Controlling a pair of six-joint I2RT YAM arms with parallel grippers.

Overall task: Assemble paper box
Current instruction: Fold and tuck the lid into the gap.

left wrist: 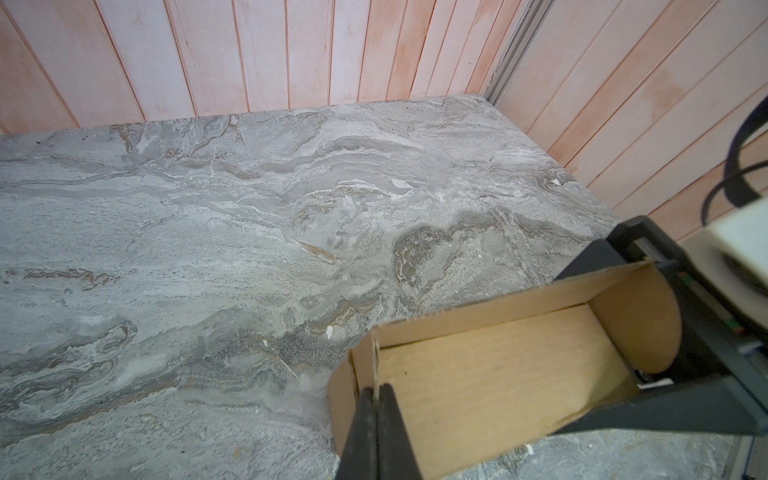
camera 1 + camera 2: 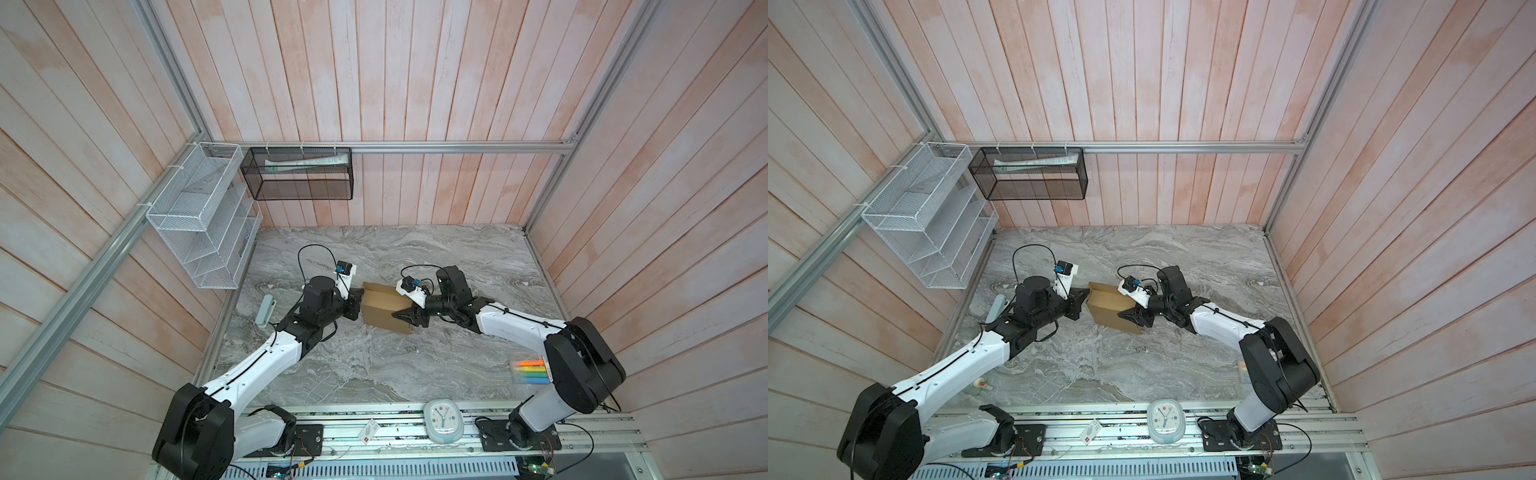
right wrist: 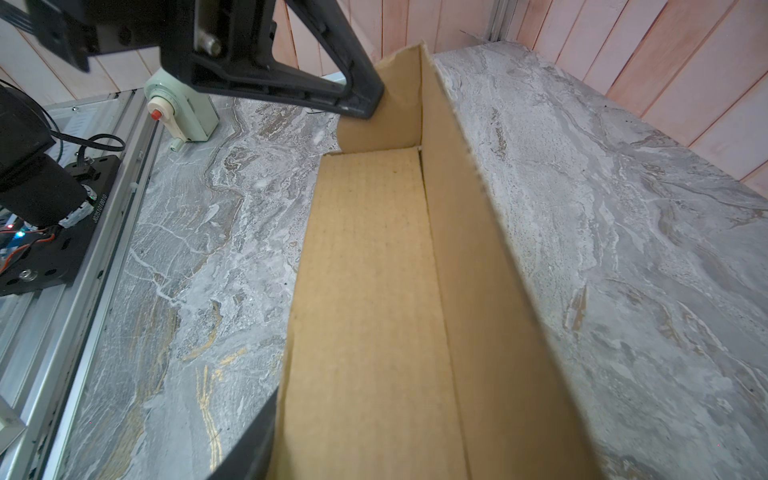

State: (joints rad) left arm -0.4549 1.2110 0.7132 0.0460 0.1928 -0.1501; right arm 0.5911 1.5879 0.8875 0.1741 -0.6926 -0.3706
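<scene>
- Table point(image 2: 374, 374): grey veined marble-pattern top, enclosed on the left, far and right sides.
- Walls point(image 2: 415, 83): pale pink-and-white wooden planking, edged by an aluminium frame point(image 2: 457, 146).
- Rail point(image 2: 399, 430): grooved aluminium, run along the near edge; both arm bases are bolted to it.
- Paper box point(image 2: 382, 311): plain brown corrugated card, partly folded, held up above mid-table between the two grippers. The far long wall is upright and a rounded flap is raised at each end.
- Left gripper point(image 1: 377, 401): placed at the box's left end, jaws pinched tight on the thin edge of the end flap.
- Right gripper point(image 2: 405, 318): placed at the box's right end, jaws part-way apart with the box's width caught between them, one finger point(image 1: 665, 415) against each long side.
- White wire rack point(image 2: 199, 216): tiered, hung on the left wall.
- Black mesh basket point(image 2: 299, 174): hung on the far wall, with a pale tube-like item inside.
- Pale green device point(image 2: 266, 309): lying near the table's left edge, beside the left arm.
- Highlighters point(image 2: 530, 370): a coloured set at the right, partly hidden by the right arm's elbow.
- Clock point(image 2: 442, 419): pale, rounded, lying on the rail.
- Card tag point(image 2: 368, 432): lying on the rail, left of the clock.
- Obstruction: in both top views the box's right end is partly covered by the right wrist.
</scene>
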